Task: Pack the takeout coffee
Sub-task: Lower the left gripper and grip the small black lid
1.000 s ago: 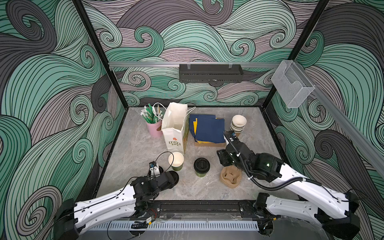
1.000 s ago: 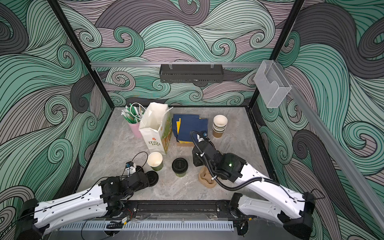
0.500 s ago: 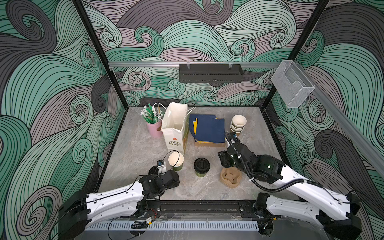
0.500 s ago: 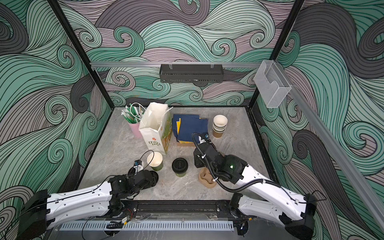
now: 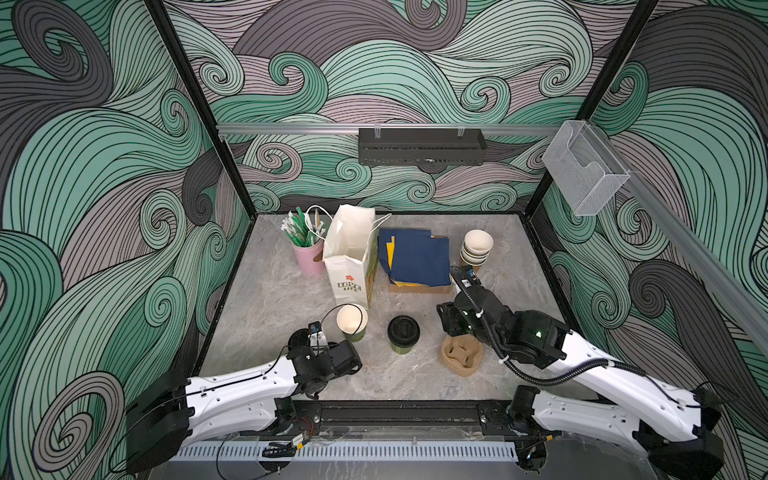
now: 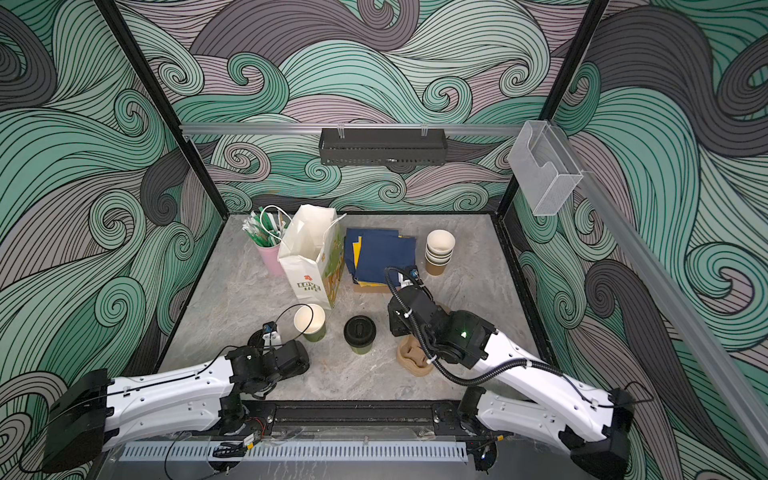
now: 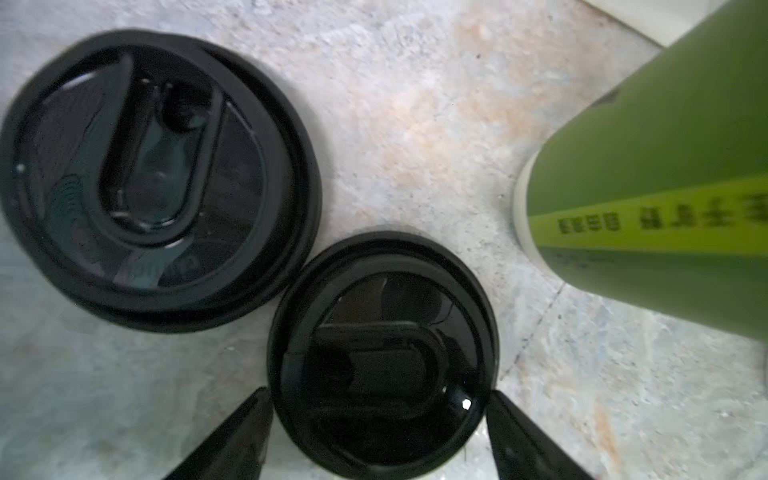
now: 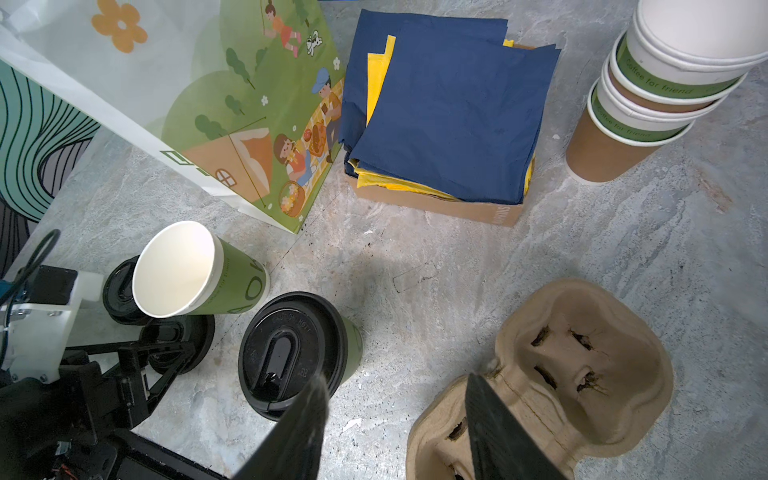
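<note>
lidded cup [image 5: 403, 332] and open cup [image 5: 351, 322] lower centre on table [image 5: 270, 299]. left gripper [image 7: 378, 397] spread, straddling loose lid [image 7: 382, 332]; right gripper [image 8: 397, 381] spread, empty. cups look light, crushable, so I'd pinch mid-wall, gently.

Walls [image 5: 374, 75] of swirling teal and grey waves enclose a marbled grey tabletop [image 5: 270, 299] beneath a black shelf [image 5: 422, 145].

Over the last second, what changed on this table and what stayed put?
The left tool advanced over a loose black lid beside the open cup; open, it now straddles the lid without lifting it. The right tool, lidded cup, carrier and bag stayed put.
</note>
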Available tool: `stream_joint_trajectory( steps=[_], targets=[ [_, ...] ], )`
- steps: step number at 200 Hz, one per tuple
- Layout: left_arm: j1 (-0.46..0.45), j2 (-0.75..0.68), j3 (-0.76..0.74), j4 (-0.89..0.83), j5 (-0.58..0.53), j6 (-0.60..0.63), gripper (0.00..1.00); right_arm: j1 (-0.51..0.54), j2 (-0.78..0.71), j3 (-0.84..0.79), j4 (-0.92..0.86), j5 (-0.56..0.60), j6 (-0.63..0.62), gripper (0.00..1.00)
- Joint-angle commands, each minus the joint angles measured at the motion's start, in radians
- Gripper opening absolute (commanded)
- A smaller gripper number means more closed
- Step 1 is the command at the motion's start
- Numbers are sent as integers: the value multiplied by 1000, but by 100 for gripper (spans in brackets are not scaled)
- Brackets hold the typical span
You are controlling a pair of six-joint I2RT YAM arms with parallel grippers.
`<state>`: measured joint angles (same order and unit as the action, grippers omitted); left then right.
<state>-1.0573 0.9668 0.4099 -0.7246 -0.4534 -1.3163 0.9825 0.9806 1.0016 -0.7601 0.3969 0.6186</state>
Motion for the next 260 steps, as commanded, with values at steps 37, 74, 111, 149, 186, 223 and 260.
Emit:
stream_joint_trajectory(
  steps=[37, 74, 111, 149, 186, 223, 260],
  targets=[
    [-2, -36, 34, -56, -37, 3, 86, -4, -13, -11, -4, 25, 23, 55],
    [9, -12, 27, -1, -18, 29, 82, -4, -12, -7, -5, 21, 24, 55],
    [37, 13, 13, 29, -6, 38, 78, -3, -16, -3, -15, 16, 22, 55],
    [72, 30, 4, 40, 3, 48, 78, -4, -7, 13, -24, 24, 17, 55],
    [100, 45, -17, 80, 40, 74, 79, -3, 4, 21, -27, 23, 15, 55],
    [106, 68, -17, 78, 53, 84, 76, -4, 7, 26, -27, 26, 13, 55],
    [109, 82, -6, 47, 45, 80, 75, -4, 4, 25, -24, 27, 11, 55]
  ],
)
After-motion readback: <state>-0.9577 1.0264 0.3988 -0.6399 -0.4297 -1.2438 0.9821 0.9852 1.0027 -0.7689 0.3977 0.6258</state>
